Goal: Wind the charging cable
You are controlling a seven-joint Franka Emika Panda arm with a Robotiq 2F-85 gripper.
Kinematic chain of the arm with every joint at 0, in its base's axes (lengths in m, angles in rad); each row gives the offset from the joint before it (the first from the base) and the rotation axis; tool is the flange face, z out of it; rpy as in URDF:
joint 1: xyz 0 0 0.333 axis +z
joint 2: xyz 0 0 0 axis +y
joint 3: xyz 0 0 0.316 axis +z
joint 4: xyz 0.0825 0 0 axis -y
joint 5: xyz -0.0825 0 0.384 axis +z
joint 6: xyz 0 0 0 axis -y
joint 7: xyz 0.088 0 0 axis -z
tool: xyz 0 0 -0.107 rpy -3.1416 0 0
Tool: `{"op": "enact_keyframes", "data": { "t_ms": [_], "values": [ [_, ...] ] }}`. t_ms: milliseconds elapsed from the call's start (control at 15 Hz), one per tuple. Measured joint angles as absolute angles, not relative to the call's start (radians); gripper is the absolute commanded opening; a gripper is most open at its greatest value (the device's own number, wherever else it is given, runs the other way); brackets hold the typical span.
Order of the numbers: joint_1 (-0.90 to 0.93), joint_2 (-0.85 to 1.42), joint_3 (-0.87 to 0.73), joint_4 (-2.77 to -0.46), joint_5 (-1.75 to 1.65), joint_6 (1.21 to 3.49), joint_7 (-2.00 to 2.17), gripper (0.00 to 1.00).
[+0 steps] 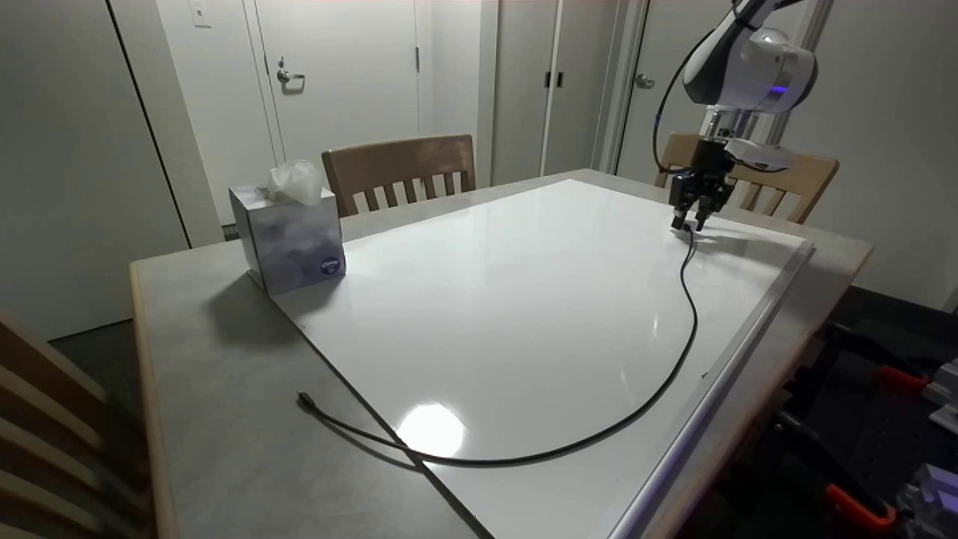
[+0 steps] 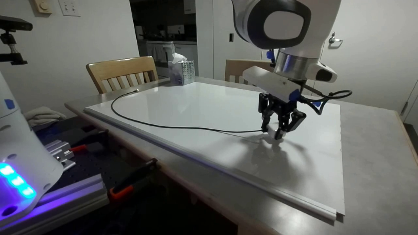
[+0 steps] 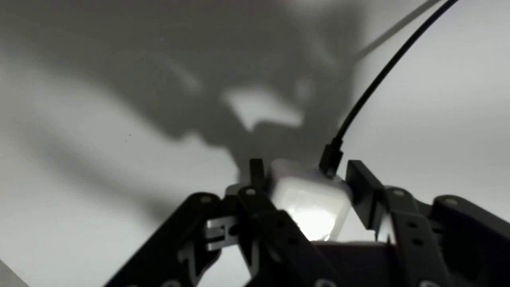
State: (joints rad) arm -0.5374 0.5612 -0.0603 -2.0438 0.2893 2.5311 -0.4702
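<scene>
2 ends of the charging cable (image 1: pixel 479 463) are well apart in an exterior view: its small dark plug (image 1: pixel 305 401) is over the grey table (image 1: pixel 224 464), just past the edge of the whiteboard (image 1: pixel 479 337), and the cord sweeps in a wide curve across that board to the pincer (image 1: pixel 689 225). What the pincer holds is hard to make out from so far off. A tissue box (image 1: pixel 299 239) stands at the whiteboard's corner, and 3 wooden chairs (image 1: pixel 399 152) stand around the table.

In an exterior view, the pincer points down and pinches a small white block (image 2: pixel 273 129), close to the whiteboard. The charging cable runs from the block across the board, then bends round toward the tissue box, ending in the plug. A pale rail (image 2: pixel 212 164) follows the board's near long edge. Blue lights (image 2: pixel 16 180) glow on a white robot base (image 2: pixel 29 143), and 2 clamps (image 2: pixel 121 192) with orange handles sit beside the table's edge.

In the wrist view, the white block sits between the pincer's 2 finger pads (image 3: pixel 364 191), with a dark connector (image 3: pixel 330 159) joined to its upper right corner. From there the cord runs to the top right, its shadow (image 3: pixel 392 32) lying apart from it.
</scene>
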Motion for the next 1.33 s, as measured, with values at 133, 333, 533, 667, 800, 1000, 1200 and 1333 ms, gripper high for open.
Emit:
{"op": "enact_keyframes", "data": {
  "t_ms": [133, 333, 533, 667, 800, 1000, 1200, 1333],
  "values": [
    [-0.538, 0.563, -0.045, -2.022, 0.271, 2.498, -0.545, 0.28],
    [-0.537, 0.578, -0.031, -1.979, 0.236, 2.45, -0.657, 0.28],
    [-0.538, 0.613, -0.011, -1.931, 0.235, 2.423, -0.794, 0.28],
    [-0.538, 0.635, 0.0, -1.904, 0.235, 2.415, -0.873, 0.28],
    [-0.538, 0.651, 0.002, -1.886, 0.238, 2.414, -0.923, 0.53],
    [-0.54, 0.659, 0.002, -1.873, 0.241, 2.414, -0.946, 0.53],
    [-0.54, 0.66, 0.002, -1.872, 0.241, 2.414, -0.948, 0.28],
    [-0.538, 0.66, -0.001, -1.872, 0.241, 2.414, -0.944, 0.28]
  ]
}}
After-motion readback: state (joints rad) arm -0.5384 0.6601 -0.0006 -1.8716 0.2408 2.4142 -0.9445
